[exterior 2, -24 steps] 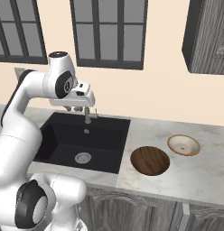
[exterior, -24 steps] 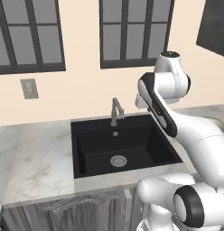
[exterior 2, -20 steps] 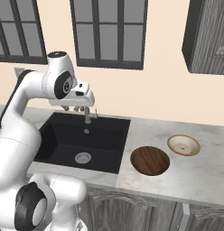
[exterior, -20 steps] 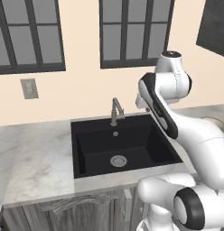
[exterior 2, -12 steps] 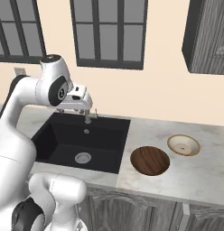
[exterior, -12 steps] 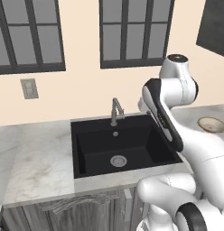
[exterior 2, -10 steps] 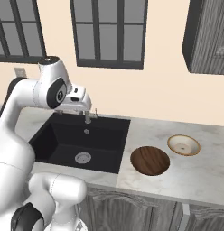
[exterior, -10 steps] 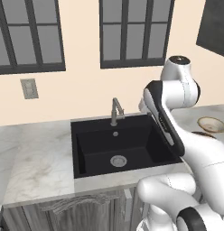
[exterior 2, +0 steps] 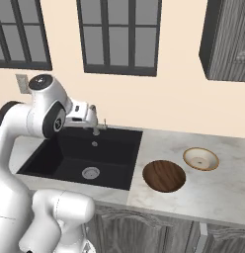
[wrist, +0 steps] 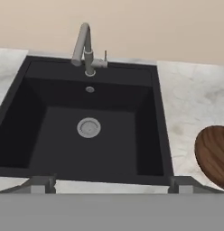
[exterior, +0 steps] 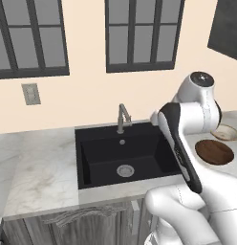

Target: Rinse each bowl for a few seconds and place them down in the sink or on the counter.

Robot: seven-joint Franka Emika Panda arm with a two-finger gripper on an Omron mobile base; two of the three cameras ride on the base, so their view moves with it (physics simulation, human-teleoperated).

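Sink [exterior 2: 75, 158] — matte black basin with a silver drain [wrist: 89, 127] and grey tap [wrist: 86, 48] at its far rim. Both bowls sit on the counter [exterior 2: 228, 192] to the sink's right: dark brown bowl [exterior 2: 164, 175] nearer the sink, tan-rimmed bowl [exterior 2: 201, 158] farther right and back, close but apart. Gripper [wrist: 111, 184] hangs above the sink's near edge — fingers [wrist: 40, 183] spread wide, holding nothing.

Sink [exterior 2: 70, 148] set into counter [exterior 2: 228, 183], tap [wrist: 85, 49] at its back rim, drain [wrist: 89, 127] mid-basin, dark bowl [exterior 2: 164, 175] on counter just right of sink, second bowl [exterior 2: 201, 158] near it, farther right and back
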